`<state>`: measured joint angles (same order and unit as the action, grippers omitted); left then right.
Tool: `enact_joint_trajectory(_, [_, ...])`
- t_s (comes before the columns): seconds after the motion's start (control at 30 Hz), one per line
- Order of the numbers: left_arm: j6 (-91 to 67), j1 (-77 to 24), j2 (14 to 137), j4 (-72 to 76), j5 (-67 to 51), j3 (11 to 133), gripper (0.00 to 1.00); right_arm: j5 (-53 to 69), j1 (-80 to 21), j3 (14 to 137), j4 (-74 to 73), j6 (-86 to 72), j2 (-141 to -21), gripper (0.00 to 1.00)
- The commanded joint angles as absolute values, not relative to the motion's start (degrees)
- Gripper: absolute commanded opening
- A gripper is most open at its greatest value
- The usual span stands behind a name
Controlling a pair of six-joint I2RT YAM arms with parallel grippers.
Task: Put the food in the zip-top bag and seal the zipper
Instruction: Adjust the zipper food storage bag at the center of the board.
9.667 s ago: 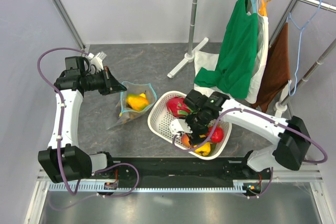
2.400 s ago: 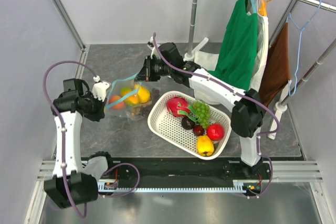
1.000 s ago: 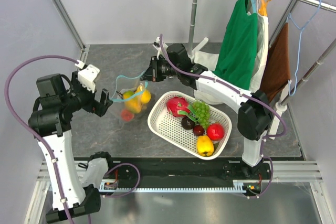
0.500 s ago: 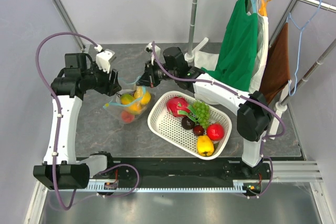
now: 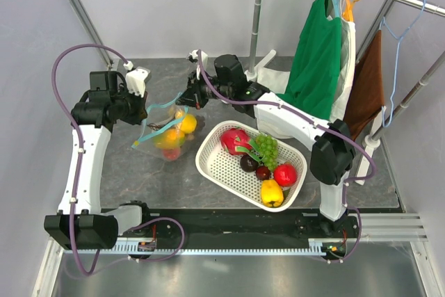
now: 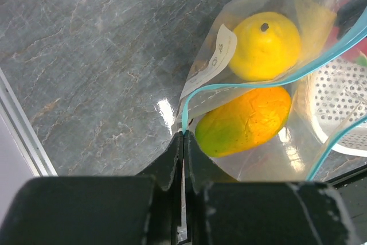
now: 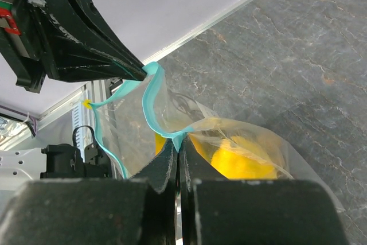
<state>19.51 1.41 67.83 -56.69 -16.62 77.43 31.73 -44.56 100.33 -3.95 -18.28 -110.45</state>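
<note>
"Starting with the top view: you have part of the loading done. The zip-top bag (image 5: 167, 137) is held up between your two arms, left of the white basket (image 5: 221, 172), with yellow, orange and red fruit (image 5: 184, 123) inside. I cannot tell whether its bottom touches the table (image 5: 139, 172)."

"Agreed, but you are not finished. The zipper (image 5: 161, 109) gapes, so the sealing is all left to do. More pieces (image 5: 271, 191) lie in the basket, and I cannot tell whether those are meant for the bag."

"As for pose, your left gripper (image 5: 142, 115) reaches in from the left. Your right gripper (image 5: 186, 101) comes from the far side, its arm stretched across behind the basket. Each meets one end of the strip."

"In the left wrist view, your left jaws are pressed together on a corner of the teal strip, with nothing else between them. Just beyond, inside the bag, sit a lemon (image 6: 269, 47) and a mango (image 6: 246, 120), with a paper label (image 6: 215, 61) beside them."

"In the right wrist view, your right jaws are clamped on the strip too, at the opposite end of the mouth. The left gripper's black fingers (image 7: 97, 50) pinch it across from you. The strip sags in a loop between the two grips, so I judge you must draw it straight before you can press it closed."
</note>
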Motion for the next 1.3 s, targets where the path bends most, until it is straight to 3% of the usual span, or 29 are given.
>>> enact_joint_trajectory(0.0, [17.7,1.4,65.8,-56.5,-14.6,79.6,0.20,33.6,-44.1,102.2,-0.6,-17.0,-110.2,0.00])
enact_joint_trajectory(0.07, [17.1,1.4,65.7,-56.5,-16.2,79.5,0.48,34.0,-44.1,101.5,-0.4,-17.7,-110.0,0.00])
enact_joint_trajectory(0.33, [17.3,-1.4,67.7,-55.6,-15.5,78.3,0.55,34.6,-44.0,101.2,-0.4,-18.2,-109.5,0.00])
enact_joint_trajectory(0.4, [17.2,-1.8,68.3,-55.2,-14.3,77.9,0.52,35.2,-44.1,101.1,-0.4,-18.2,-109.6,0.00])
enact_joint_trajectory(0.43, [17.3,-1.8,68.6,-55.3,-13.4,78.0,0.45,35.1,-44.1,100.9,-0.4,-18.0,-109.5,0.00])
enact_joint_trajectory(0.47, [17.3,-1.7,68.5,-55.5,-13.0,78.1,0.24,34.8,-44.1,100.9,-0.4,-17.3,-109.5,0.00])
enact_joint_trajectory(0.53, [17.2,-1.7,67.9,-56.9,-12.8,78.8,0.02,33.9,-44.0,100.7,-0.4,-16.6,-109.8,0.00])
enact_joint_trajectory(0.73, [14.8,-1.7,64.2,-64.0,-12.5,85.1,0.02,30.9,-43.9,103.6,-0.7,-15.0,-112.8,0.00])
enact_joint_trajectory(0.8, [14.3,-1.7,63.5,-64.9,-12.6,86.6,0.02,30.8,-43.9,104.9,-0.8,-16.1,-114.1,0.10])
enact_joint_trajectory(0.83, [13.5,-1.7,63.5,-65.7,-13.5,86.7,0.02,30.2,-43.9,105.9,-0.9,-16.2,-114.8,0.32])
enact_joint_trajectory(0.9, [12.1,-1.7,63.9,-66.0,-15.2,85.2,0.02,29.4,-43.9,106.0,-1.7,-14.8,-114.4,0.49])
enact_joint_trajectory(0.93, [11.7,-1.8,63.9,-65.7,-16.8,83.9,0.02,28.4,-43.8,105.4,-2.2,-14.0,-113.8,0.68])
enact_joint_trajectory(1.13, [10.5,-1.7,65.6,-61.6,-19.5,77.8,0.02,27.6,-38.5,99.4,-10.6,-7.7,-104.4,0.85])
enact_joint_trajectory(1.27, [9.8,-1.7,67.1,-61.2,-20.4,80.2,0.02,30.1,-35.8,94.6,-24.5,2.7,-96.2,0.87])
